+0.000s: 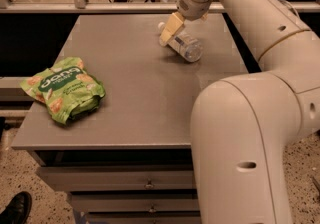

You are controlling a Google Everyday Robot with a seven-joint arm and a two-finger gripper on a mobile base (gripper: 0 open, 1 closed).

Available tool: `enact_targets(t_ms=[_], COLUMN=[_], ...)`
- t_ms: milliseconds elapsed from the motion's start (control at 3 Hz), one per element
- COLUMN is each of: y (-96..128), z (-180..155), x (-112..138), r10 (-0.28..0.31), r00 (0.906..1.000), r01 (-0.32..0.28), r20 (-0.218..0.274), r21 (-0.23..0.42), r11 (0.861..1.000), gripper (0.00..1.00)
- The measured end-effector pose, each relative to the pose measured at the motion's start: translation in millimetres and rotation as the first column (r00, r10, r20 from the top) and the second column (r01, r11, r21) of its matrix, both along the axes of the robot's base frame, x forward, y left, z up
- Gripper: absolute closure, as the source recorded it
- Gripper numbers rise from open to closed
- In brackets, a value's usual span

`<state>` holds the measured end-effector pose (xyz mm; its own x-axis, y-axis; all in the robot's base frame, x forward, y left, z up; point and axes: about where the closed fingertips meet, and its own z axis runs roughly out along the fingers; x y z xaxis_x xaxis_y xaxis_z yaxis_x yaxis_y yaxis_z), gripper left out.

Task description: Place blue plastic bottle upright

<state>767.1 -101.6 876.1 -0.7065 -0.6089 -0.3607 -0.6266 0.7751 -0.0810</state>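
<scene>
The blue plastic bottle [187, 48] lies on its side at the far middle of the grey table [130, 73], its white cap pointing to the far left and its base to the near right. My gripper [169, 30] reaches down from above and sits right over the bottle's neck end, still a little above the table. My large white arm fills the right of the view.
A green snack bag [65, 88] lies at the table's near left. My arm's elbow [240, 133] covers the table's right side, and the metal can is hidden. Drawers [115, 184] sit below the front edge. A rail runs behind the table.
</scene>
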Motion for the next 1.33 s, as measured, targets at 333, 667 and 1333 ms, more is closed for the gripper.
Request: enact_targets(t_ms=[333, 667, 1333], y=[11, 24, 35], z=[-11, -16, -19], x=[12, 17, 18], r10=[-0.07, -0.09, -0.123], r00=[0.9974, 0.9955, 0.9904], r01=[0.07, 0.091, 0.123], r20=[-0.017, -0.031, -0.062], r21=[0.016, 0.017, -0.003], r11=[0.997, 0.996, 0.992], gripper=[0.0, 0.13, 0.59])
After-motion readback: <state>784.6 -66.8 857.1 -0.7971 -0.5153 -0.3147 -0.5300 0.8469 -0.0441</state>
